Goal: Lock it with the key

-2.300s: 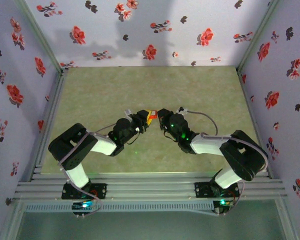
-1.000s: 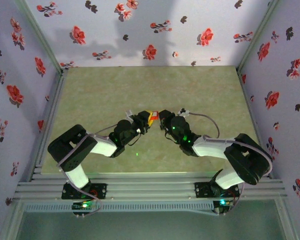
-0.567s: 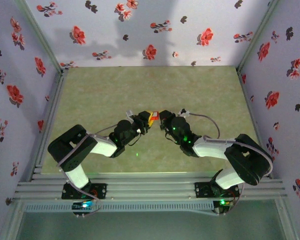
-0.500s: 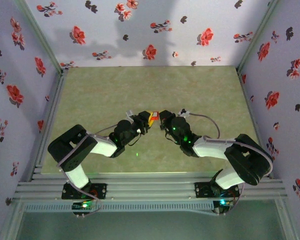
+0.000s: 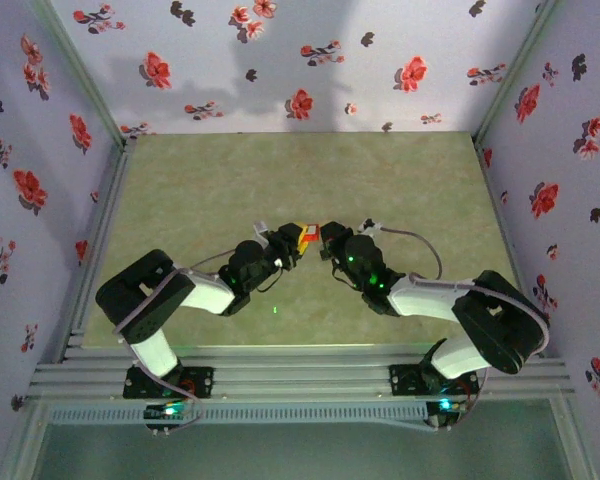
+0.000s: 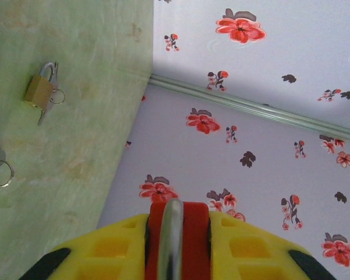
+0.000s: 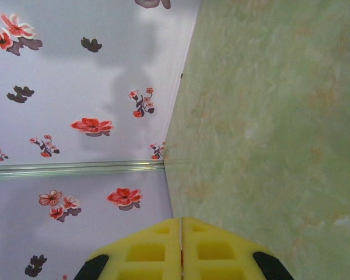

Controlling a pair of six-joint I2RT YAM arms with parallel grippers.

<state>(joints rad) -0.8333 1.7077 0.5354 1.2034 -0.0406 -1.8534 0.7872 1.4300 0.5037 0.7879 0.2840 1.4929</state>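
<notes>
From above, you are seeing the left hand (image 5: 291,244) and right hand (image 5: 326,239) meeting mid-tabletop (image 5: 200,180), with the red padlock (image 5: 304,235) sitting between them. On the left wrist, the yellow fingers (image 6: 105,254) are clamping that padlock, while a brass padlock (image 6: 39,88) is lying well apart. On the right wrist, the pads (image 7: 146,251) are pressing flat together.

Green marbled tabletop (image 5: 280,180); floral wallpaper walls (image 5: 280,60) around; aluminium rails (image 5: 300,375) along near edge.

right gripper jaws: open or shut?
Shut. In the right wrist view the right gripper has its yellow fingers pressed together along one thin seam, no gap. Whether anything thin is pinched between them, cannot tell.
</notes>
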